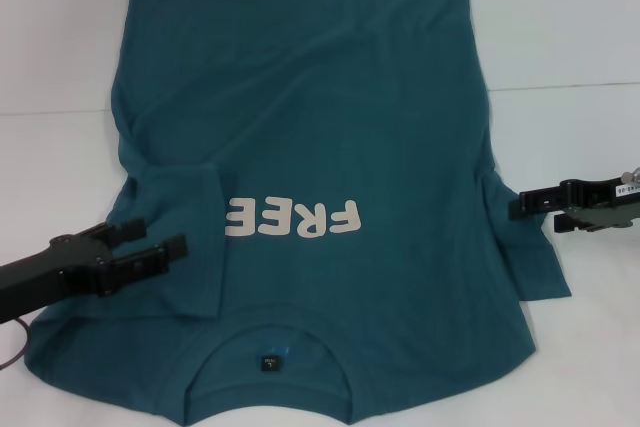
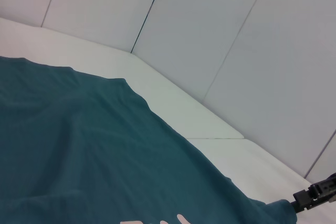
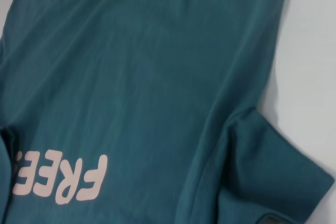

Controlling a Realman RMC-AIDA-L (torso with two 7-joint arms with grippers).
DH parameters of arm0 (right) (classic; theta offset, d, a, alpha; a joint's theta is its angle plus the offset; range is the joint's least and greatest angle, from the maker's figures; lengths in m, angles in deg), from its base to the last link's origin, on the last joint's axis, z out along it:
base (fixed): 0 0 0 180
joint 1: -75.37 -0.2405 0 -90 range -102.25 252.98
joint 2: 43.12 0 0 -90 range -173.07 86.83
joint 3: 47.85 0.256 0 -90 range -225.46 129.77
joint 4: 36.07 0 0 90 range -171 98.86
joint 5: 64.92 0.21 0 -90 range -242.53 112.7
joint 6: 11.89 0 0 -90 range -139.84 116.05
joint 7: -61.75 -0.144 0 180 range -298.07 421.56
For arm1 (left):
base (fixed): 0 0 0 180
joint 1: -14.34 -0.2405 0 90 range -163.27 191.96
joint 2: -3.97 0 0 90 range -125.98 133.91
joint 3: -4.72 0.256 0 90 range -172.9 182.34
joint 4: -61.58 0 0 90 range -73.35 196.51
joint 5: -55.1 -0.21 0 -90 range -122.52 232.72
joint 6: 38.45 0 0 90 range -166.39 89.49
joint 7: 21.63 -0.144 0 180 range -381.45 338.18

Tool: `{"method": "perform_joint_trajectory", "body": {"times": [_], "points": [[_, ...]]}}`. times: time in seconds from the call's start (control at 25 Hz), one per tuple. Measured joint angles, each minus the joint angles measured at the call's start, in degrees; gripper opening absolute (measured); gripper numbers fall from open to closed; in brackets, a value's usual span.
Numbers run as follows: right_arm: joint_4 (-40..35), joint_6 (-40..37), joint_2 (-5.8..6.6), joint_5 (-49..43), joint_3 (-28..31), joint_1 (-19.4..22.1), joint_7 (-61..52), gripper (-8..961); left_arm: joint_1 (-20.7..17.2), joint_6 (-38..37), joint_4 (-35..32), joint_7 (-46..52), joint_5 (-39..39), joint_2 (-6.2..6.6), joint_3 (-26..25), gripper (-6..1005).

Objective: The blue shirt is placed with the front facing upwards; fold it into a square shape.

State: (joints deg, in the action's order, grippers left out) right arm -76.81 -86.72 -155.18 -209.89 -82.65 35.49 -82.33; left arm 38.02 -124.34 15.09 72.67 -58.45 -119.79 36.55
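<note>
Now, over the white table point(image 1: 580, 37): blue shirt point(image 1: 300, 127) spread front-up, collar point(image 1: 270, 332) nearest the robot's body with a small dark neck tag point(image 1: 267, 361) inside it, hem at the far edge. Off-white print point(image 1: 292, 217) across the chest, upside down from the head camera, partly covered on the robot's left where the left sleeve point(image 1: 175, 237) lies folded inward over the chest. Right sleeve point(image 1: 525, 247) out to the side on the bare table, a little rumpled. Left gripper point(image 1: 165, 237) low above that folded sleeve, 2 black fingers apart, nothing between them. Right gripper point(image 1: 520, 204) at the shirt's right edge, just above the right sleeve; can't tell whether open or closed. Seen from the left wrist: cloth running off toward pale wall panels point(image 2: 220, 30), with the right gripper's black tip point(image 2: 315, 198) at the shirt's far edge. Seen from the right wrist: lettering, smooth chest fabric, creased right sleeve.
</note>
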Motion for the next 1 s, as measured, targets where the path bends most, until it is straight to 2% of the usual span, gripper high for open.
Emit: {"method": "perform_joint_trajectory", "body": {"times": [1.0], "points": [[5.1,5.2,-1.35,0.4,0.0,-2.3,0.3,897,-0.1,-0.1,0.4,-0.6,0.0,0.04,-0.1,892]]}}
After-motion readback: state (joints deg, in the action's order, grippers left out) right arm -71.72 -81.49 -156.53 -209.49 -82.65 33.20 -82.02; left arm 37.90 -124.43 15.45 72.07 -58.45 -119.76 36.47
